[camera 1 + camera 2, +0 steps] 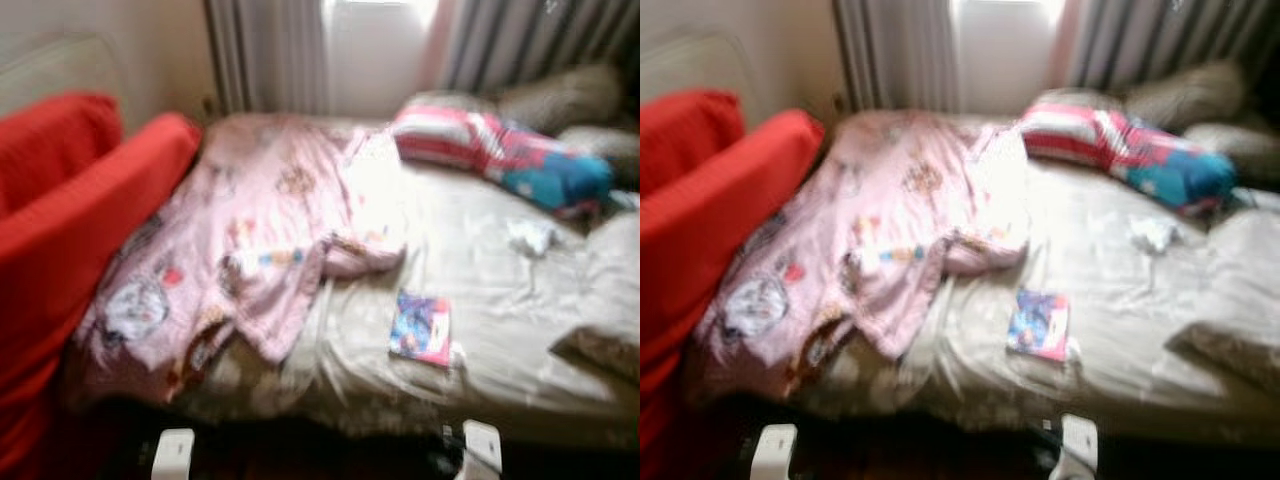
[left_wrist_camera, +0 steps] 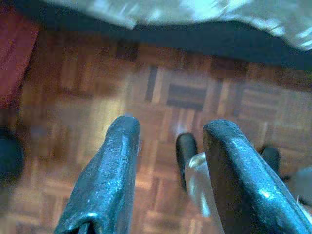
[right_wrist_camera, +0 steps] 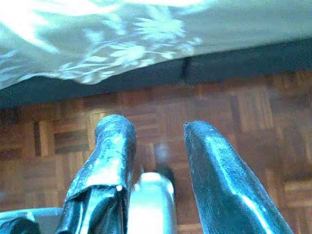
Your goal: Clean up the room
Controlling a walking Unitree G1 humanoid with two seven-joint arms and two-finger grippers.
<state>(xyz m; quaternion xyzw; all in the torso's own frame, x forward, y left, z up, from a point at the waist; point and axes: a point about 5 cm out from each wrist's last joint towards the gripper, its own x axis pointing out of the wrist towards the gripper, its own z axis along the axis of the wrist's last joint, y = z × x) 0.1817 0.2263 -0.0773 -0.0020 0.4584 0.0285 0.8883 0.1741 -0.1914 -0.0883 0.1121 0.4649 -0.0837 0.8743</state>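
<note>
Left wrist view is taken up by the left gripper point(image 2: 168, 141), whose two black fingers are held apart with nothing between them, hanging over a parquet floor point(image 2: 97, 97) below the bed's edge. Right wrist view shows the right gripper point(image 3: 158, 136) in the same way, its fingers parted and empty above the parquet, with the hem of a pale patterned sheet point(image 3: 146, 39) seen beyond. From the head camera, which is blurred, an unmade bed point(image 1: 500, 380) is seen ahead. Nearest, on the beige sheet close to the foot edge, a small colourful book point(image 1: 421, 328) lies flat. A crumpled pink printed blanket point(image 1: 250, 240) is spread over the left half of the bed, one corner reaching toward the book without touching it. A red sofa point(image 1: 70, 220) stands against the bed's left side. Farther back, a small white crumpled item point(image 1: 530, 236), possibly paper, rests on the sheet. A red, white and blue pillow point(image 1: 500, 150) lies near the head, and curtains point(image 1: 270, 50) hang behind.
</note>
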